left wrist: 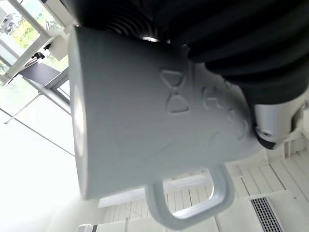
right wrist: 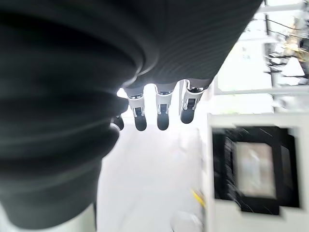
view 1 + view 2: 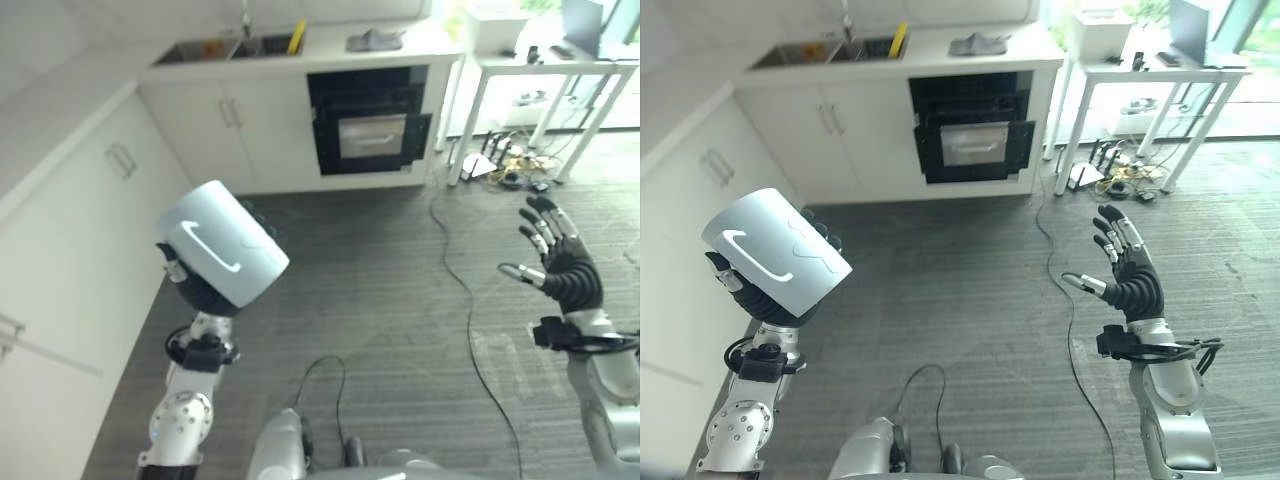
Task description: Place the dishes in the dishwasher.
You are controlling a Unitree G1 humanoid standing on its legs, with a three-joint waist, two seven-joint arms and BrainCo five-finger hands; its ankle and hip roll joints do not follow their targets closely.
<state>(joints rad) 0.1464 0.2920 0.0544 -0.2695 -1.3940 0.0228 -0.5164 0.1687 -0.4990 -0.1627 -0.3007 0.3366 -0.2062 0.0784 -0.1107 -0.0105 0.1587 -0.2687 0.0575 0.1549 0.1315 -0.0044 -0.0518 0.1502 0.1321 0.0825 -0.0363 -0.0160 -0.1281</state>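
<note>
the left hand (image 3: 760, 290) has its fingers curled round the white mug (image 3: 222, 245), lying tilted, handle outward; right hand (image 3: 560, 265) spread wide, holding nothing, well apart.

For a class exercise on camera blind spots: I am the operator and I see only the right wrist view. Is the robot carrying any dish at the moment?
Observer: Yes. The left hand is curled round a large white ceramic mug, held up above the grey floor.
Operator: How is the mug turned?
Observer: It lies tilted on its side, its handle clear of the fingers.
Operator: And my right hand?
Observer: The right hand is raised and open, holding nothing.
</note>
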